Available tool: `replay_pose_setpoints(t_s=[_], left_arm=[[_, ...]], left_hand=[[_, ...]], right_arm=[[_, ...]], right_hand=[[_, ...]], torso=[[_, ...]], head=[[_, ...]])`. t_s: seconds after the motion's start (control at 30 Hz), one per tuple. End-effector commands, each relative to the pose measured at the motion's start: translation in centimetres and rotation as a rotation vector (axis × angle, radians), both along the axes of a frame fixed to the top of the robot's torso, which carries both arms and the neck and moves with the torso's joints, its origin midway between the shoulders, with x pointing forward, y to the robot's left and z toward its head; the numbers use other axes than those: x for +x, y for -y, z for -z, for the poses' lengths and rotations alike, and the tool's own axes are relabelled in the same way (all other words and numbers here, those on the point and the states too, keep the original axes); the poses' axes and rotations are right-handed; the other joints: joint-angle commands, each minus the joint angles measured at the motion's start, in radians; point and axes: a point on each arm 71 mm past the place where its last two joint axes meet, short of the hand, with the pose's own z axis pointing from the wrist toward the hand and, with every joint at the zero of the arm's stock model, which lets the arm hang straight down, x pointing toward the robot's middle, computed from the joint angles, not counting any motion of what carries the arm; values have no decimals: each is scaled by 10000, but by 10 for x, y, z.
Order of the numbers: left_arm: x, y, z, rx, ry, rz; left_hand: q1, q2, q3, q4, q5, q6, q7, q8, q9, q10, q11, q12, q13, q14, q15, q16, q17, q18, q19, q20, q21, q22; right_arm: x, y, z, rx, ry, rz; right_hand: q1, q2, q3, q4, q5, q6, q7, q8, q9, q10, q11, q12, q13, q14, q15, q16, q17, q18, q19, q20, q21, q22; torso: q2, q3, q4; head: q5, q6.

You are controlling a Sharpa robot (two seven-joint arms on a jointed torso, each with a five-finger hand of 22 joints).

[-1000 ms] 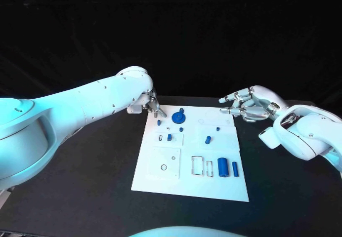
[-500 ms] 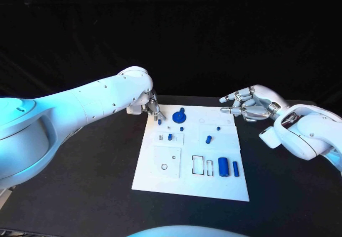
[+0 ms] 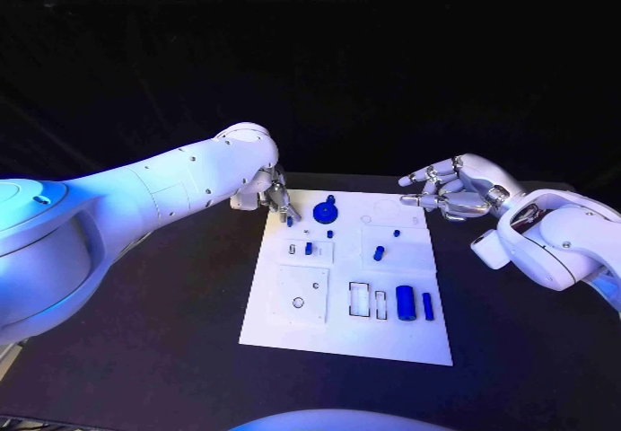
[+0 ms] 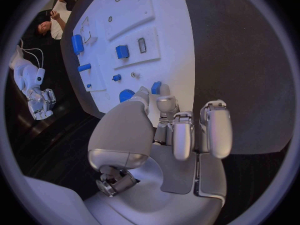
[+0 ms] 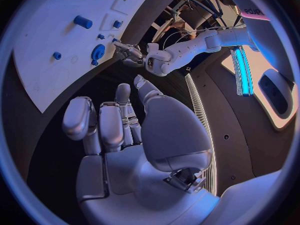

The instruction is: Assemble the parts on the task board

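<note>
Black counter (image 3: pixel 155 341) carrying the white task board (image 3: pixel 292 314) at its middle, left robot hand (image 3: pixel 275 199) reaching for a small blue part (image 3: pixel 289 219) at the board's far left corner, right robot hand (image 3: pixel 447 190) hovering loosely spread and empty beyond the far right corner, blue round part (image 3: pixel 324 214) lying just right of the left fingers.

We find almost no readable writing. The task board (image 3: pixel 347 310) and its blue parts (image 3: pixel 406 303) carry no legible labels or numbers; some dark lettering on a white arm (image 5: pixel 253 11) is too distorted to read.
</note>
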Motion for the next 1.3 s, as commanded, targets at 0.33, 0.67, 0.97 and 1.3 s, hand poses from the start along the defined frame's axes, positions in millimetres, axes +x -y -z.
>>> replay_pose_setpoints(t_s=[0.33, 0.67, 0.97, 1.3], left_arm=[[1, 5, 1, -315, 179, 58], [1, 7, 1, -775, 184, 69], [-3, 3, -1, -1481, 366, -122], [-25, -1, -7, -2452, 1017, -158]], left_hand=[[993, 437, 581, -525, 110, -42, -80, -9, -58, -21, -81, 7, -77, 1070, -85, 24, 2628, -61, 349, -26, 17, 1194], [1934, -137, 3786, -1632, 179, -388, 73, -115, -101, -233, -20, -430, -467, 1070, 7, 24, 2628, -48, 302, 14, -67, 1158], [753, -1189, 6468, -2194, 421, -363, 72, 342, 231, 8, 14, -330, -465, 1070, -6, 24, 2628, -38, 304, 35, -100, 1179], [61, -1666, 7074, -2624, 1927, -230, -26, 699, 451, 392, -82, 59, -102, 1070, -76, 24, 2628, -87, 411, -41, 68, 1375]], right_arm=[[-1, -2, 0, -5, -22, -216], [-1, -3, 1, -22, -60, -244], [-1, -3, 1, -36, -91, -265], [-1, -1, 1, -59, -120, -245]], right_hand=[[-58, 71, -56, 1, 36, -26, 44, 30, -10, -63, -31, 9, 0, 71, -46, -25, 10, 104, -59, -15, -35, -8], [-47, 87, -56, 4, 55, -22, 44, 35, -9, -55, -32, 26, 8, 71, -47, -35, 2, 103, -55, -15, -38, -8], [-47, 87, -56, 4, 55, -22, 44, 35, -9, -55, -32, 26, 8, 71, -47, -35, 2, 103, -55, -15, -38, -8], [-42, 85, -61, 3, 59, -20, 44, 38, -9, -49, -32, 39, 15, 73, -48, -36, 5, 105, -59, -15, -46, -17]], torso=[[1, -2, 0], [-7, 4, 9], [-22, 19, 11], [-48, 47, 60]], head=[[-10, -17], [-13, -40], [6, -56], [25, -51]])
